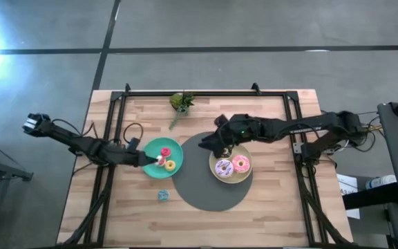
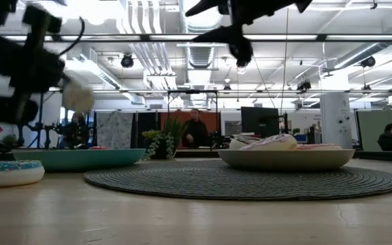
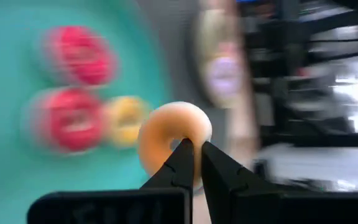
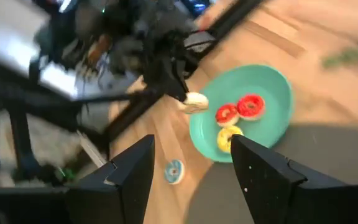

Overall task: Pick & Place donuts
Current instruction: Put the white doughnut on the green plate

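Left gripper (image 3: 193, 163) stretched over the teal plate (image 1: 150, 149), pinched shut on an orange donut (image 3: 173, 140); right gripper (image 4: 191, 162) hovering empty, jaws half open, above the yellow plate (image 1: 216, 176)

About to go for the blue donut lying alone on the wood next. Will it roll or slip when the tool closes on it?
The blue donut lies flat on the table, so rolling seems unlikely. It looks small and probably light, so a touch from one side may slide it on the smooth wood. The left tool holds the orange donut by its ring, which suggests these stay stiff enough to pinch.
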